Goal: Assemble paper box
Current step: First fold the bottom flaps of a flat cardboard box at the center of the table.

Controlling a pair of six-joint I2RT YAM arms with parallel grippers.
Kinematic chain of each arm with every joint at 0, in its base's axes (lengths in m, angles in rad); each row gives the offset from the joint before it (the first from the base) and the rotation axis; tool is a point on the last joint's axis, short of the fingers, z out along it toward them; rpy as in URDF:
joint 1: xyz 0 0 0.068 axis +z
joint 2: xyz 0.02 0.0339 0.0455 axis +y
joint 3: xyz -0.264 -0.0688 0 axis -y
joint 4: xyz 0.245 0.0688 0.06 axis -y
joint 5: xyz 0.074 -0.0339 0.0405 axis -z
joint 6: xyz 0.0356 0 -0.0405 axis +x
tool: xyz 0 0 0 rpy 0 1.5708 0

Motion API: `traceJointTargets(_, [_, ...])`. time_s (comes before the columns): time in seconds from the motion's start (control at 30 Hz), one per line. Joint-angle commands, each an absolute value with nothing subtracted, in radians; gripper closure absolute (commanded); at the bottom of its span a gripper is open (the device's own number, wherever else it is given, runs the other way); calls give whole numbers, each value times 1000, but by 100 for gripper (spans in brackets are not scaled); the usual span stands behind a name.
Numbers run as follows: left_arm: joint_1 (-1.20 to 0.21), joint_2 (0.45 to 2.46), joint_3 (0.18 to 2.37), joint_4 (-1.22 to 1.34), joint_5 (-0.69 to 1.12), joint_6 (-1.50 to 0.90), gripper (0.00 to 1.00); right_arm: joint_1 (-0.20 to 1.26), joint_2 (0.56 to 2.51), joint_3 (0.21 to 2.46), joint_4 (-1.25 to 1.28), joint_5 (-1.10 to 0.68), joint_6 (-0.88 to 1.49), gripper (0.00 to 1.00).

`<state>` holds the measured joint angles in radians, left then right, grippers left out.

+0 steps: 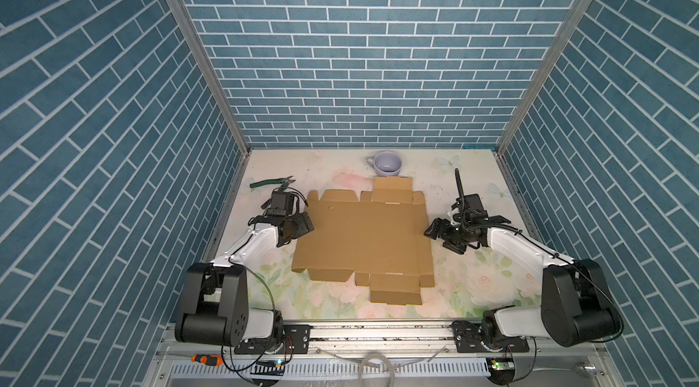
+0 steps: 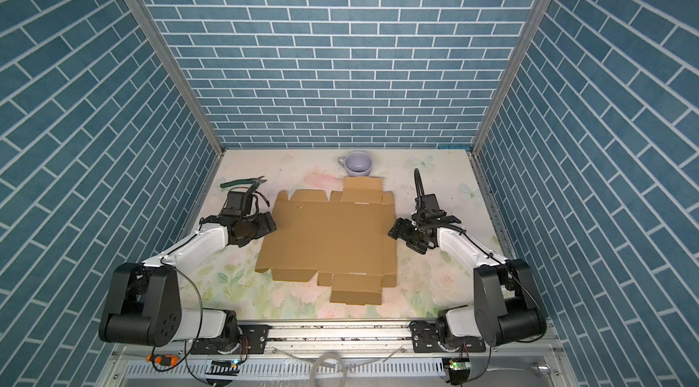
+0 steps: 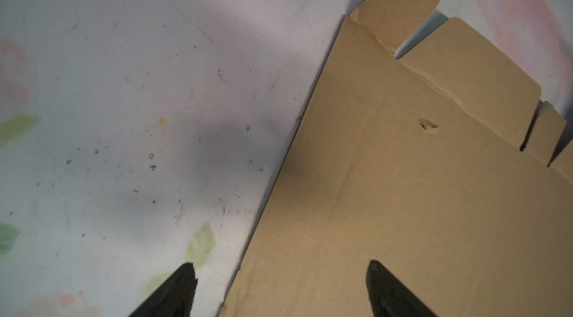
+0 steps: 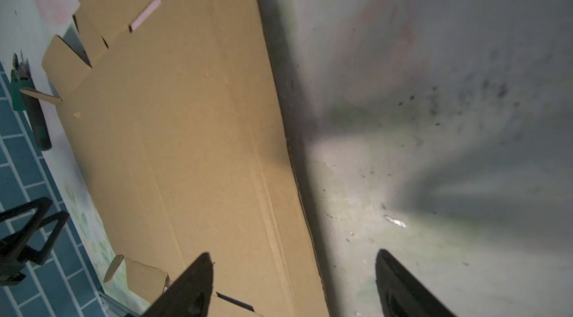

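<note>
The paper box is a flat brown die-cut cardboard sheet with flaps and tabs, lying in the middle of the floral table in both top views. My left gripper hovers at the sheet's left edge, open. In the left wrist view one finger is over the cardboard and the other over bare table, with the gripper holding nothing. My right gripper is open at the sheet's right edge. In the right wrist view it straddles that edge of the sheet the same way.
A lavender cup stands just behind the sheet's far flap. Green-handled cutters lie at the back left, close to my left wrist. An orange-handled screwdriver rests on the front rail. Blue brick walls close in three sides.
</note>
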<state>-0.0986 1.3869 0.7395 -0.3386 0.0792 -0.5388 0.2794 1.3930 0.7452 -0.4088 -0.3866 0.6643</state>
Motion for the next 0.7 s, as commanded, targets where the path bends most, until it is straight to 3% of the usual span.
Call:
traceJointTargets(0.0, [-104,1405,706,-276,105,-548,12,296,1452,788,-368,-430,632,20])
traceJointTargets(0.3, [-139,1410,631,-250,154,-585,16,298,1573,832,-305,-491,605,32])
traceJointTargets(0.67, [-195,1339,477,-176,217,-701,24,298,1575,884,-357,-541,552,60])
